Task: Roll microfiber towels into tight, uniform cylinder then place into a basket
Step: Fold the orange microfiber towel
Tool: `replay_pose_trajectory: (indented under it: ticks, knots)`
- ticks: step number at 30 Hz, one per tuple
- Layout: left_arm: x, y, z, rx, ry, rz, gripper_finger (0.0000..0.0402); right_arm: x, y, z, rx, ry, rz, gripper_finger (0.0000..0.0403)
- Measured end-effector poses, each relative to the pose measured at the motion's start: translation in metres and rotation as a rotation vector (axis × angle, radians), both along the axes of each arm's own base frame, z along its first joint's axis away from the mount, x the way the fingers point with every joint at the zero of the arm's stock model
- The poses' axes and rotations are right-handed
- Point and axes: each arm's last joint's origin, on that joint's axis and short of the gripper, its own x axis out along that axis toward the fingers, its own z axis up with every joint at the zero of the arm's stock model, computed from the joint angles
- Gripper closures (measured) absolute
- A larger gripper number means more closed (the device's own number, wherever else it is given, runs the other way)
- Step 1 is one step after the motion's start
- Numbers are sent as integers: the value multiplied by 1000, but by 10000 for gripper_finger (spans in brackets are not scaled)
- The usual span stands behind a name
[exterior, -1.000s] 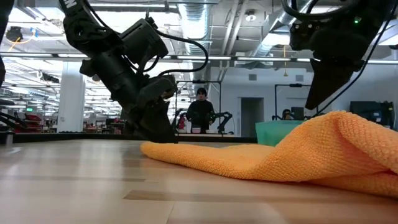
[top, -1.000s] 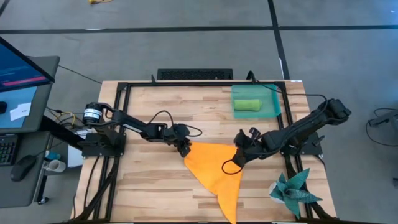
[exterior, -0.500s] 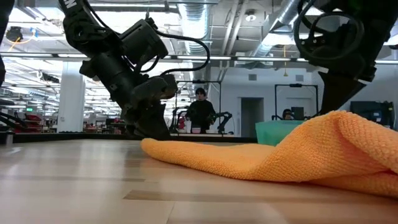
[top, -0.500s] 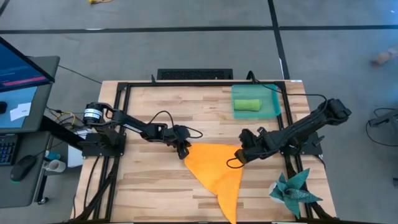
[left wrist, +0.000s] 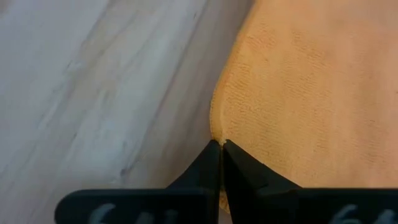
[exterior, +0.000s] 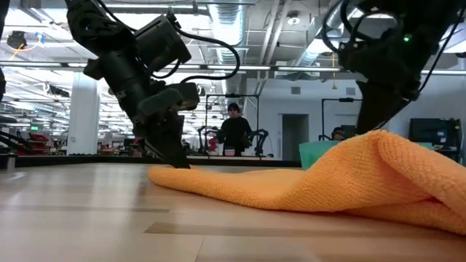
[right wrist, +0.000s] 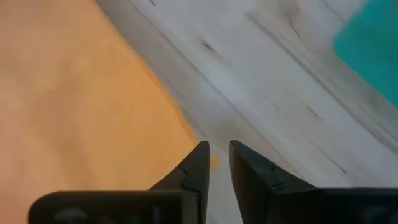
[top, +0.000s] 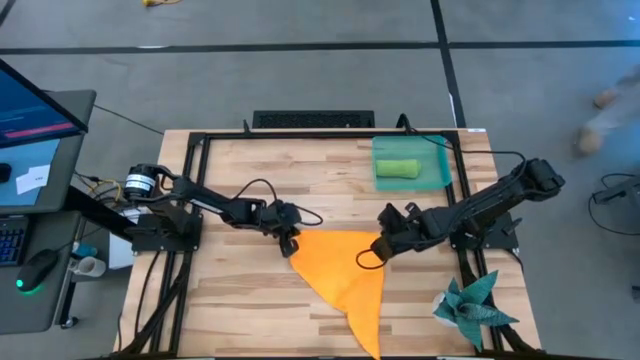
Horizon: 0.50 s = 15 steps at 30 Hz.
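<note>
Towel (top: pixel 345 272) in orange lies mid-frame on the table (top: pixel 230 290). Left gripper (top: pixel 288 243) pinches its left corner; right gripper (top: pixel 381 247) hovers over the right corner. Green roll (top: pixel 396 167) sits in the basket (top: pixel 440 170), upper right.

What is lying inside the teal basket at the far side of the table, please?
A rolled lime green towel lies inside the basket, toward its left half. The rest of the floor looks bare through the translucent plastic; whatever is under the roll is covered.
</note>
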Motion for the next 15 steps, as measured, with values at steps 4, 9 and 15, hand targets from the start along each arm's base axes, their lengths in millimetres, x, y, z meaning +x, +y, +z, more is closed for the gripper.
replay_pose_trajectory:
  ticks: [4, 9, 15]
  knots:
    - [0, 0, 0, 4, 0, 4, 401, 5, 1, 2, -23, -44, 47, 302]
    - [0, 0, 0, 6, -2, 5, 401, 7, 2, 3, -37, -51, 92, 278]
    - [0, 0, 0, 7, -1, 6, 401, 5, 1, -3, -40, -43, 93, 250]
